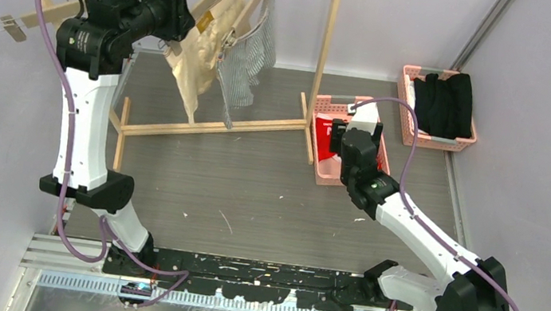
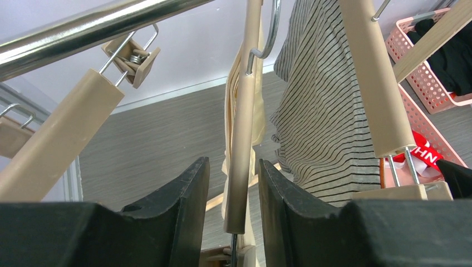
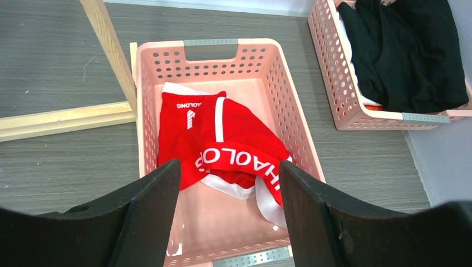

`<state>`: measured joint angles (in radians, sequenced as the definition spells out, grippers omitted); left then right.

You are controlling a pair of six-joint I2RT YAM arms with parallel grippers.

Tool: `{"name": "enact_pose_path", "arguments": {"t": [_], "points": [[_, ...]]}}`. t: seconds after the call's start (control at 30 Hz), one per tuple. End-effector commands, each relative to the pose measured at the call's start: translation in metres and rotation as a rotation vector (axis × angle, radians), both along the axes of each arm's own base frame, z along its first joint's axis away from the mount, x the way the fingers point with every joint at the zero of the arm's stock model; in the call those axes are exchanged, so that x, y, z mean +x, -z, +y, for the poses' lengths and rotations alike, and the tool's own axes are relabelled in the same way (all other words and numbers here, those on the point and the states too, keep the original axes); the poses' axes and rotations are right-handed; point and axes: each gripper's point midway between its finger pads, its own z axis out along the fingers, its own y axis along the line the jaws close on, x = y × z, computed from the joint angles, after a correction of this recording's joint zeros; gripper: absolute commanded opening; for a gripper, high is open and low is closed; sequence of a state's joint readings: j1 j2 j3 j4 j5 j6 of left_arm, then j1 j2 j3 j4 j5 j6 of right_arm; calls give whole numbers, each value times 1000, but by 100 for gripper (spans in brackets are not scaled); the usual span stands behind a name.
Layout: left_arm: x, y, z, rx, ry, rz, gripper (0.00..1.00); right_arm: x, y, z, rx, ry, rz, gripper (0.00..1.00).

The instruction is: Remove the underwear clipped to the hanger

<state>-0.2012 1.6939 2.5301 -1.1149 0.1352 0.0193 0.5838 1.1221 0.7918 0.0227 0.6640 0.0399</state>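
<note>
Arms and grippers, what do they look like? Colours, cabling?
Both match: left arm and right arm have white link shells, black joint housings, a purple cable looping outside. The left gripper and right gripper have black wedge-shaped fingers.

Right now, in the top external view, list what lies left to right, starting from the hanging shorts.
Cream-beige shorts, pinstriped shorts, wooden rack post, near pink basket holding the red shorts, far pink basket holding the black garment.

L pincer (image 2: 232,167) tight betw. 2 side hangers (image 2: 55,144), rail (image 2: 83,28) overhead; free room over basket (image 3: 211,41) for R pincer (image 3: 228,167).
</note>
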Motion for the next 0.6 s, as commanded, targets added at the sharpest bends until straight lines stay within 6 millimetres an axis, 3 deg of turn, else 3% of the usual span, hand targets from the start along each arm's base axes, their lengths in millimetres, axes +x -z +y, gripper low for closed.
{"name": "enact_pose_path", "arguments": {"t": [0.0,0.17,0.4,0.57], "points": [[6,-15,0,16,1,-67,36,5,-14,3,16,4,-50,70],[11,-12,-1,29,3,-68,28,5,-12,3,10,9,-49,70],[15,-14,-2,44,-4,-86,6,6,-10,4,-2,12,-44,71],[15,-25,-1,31,-16,-132,5,7,-8,6,-5,8,-39,71]]}}
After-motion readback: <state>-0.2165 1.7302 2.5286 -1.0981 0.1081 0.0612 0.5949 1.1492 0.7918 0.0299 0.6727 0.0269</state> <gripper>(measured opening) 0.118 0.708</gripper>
